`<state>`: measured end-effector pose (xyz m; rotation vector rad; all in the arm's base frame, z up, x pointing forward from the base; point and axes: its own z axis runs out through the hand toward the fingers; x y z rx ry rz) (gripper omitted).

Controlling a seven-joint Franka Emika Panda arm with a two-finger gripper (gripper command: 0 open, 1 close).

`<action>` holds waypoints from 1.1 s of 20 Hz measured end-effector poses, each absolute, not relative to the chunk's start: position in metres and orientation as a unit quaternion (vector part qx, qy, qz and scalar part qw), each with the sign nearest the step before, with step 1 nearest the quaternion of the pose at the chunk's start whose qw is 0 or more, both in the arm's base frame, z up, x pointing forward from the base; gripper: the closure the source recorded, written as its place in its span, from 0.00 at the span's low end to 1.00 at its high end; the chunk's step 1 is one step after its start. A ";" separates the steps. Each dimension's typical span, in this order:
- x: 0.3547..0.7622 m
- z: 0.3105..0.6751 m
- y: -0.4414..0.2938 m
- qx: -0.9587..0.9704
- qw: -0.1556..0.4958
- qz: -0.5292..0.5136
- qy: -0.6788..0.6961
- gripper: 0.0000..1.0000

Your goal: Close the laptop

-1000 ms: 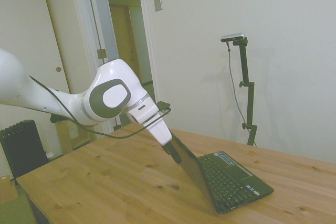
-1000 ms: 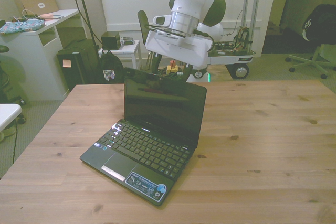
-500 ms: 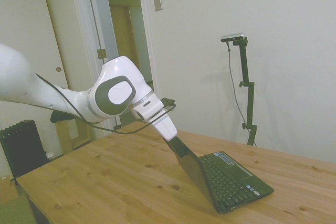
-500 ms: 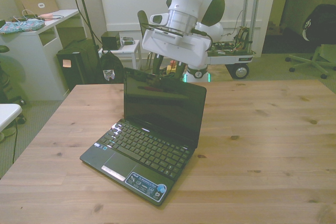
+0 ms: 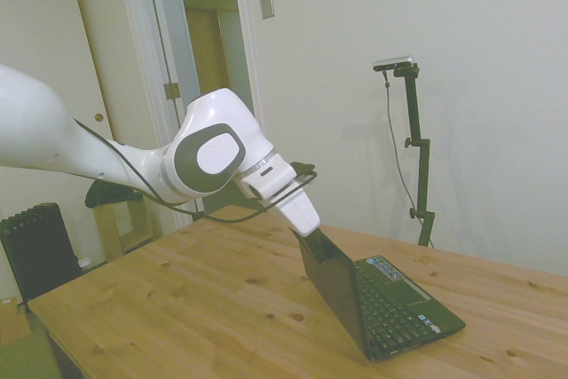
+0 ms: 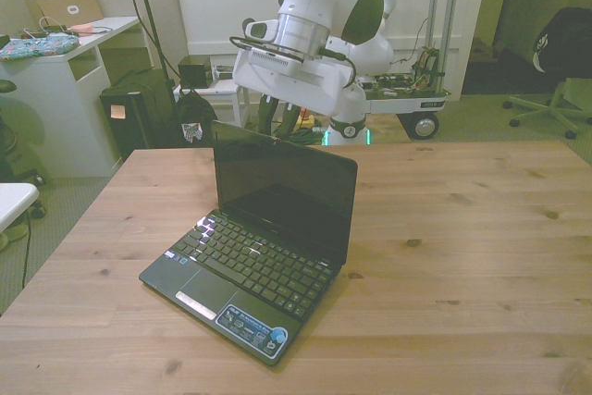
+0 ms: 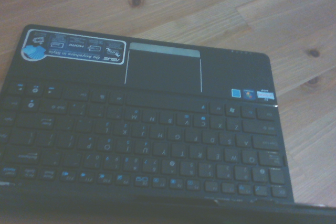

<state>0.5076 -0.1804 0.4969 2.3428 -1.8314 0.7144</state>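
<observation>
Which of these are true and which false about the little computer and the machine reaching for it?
1. The laptop is shut flat. False: its lid stands open.
2. The tool sits at the lid's top edge. True.
3. The screen is dark. True.
4. The laptop rests on a glass table. False: the table is wood.
5. A mug stands beside the laptop. False: nothing stands beside it.

The laptop (image 6: 264,247) stands open on the worktop (image 6: 462,256) — screen upright, keyboard toward the camera. The tool (image 6: 294,127) sits just behind the lid's top edge — its fingers showing above the lid.
</observation>
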 end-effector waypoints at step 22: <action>0.592 0.440 -0.325 0.762 0.064 0.204 -0.612 1.00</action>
